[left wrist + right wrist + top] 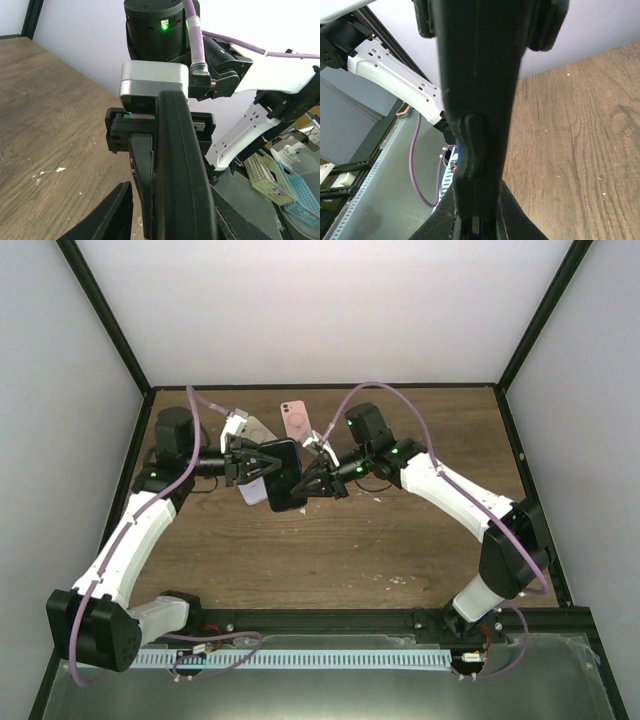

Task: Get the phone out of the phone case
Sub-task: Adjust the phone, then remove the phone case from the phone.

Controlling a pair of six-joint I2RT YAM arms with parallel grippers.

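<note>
While right gripper (318, 478) clamps the slim black-cased phone (283, 475) aloft, left gripper (248, 468) straddles it, hold unclear; handover step, I reckon. Next: firm left bite, right gripper letting go.

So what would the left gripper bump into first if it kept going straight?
The left gripper would hit the phone at once; it sits right at its fingertips. The right gripper holds its far edge.
</note>
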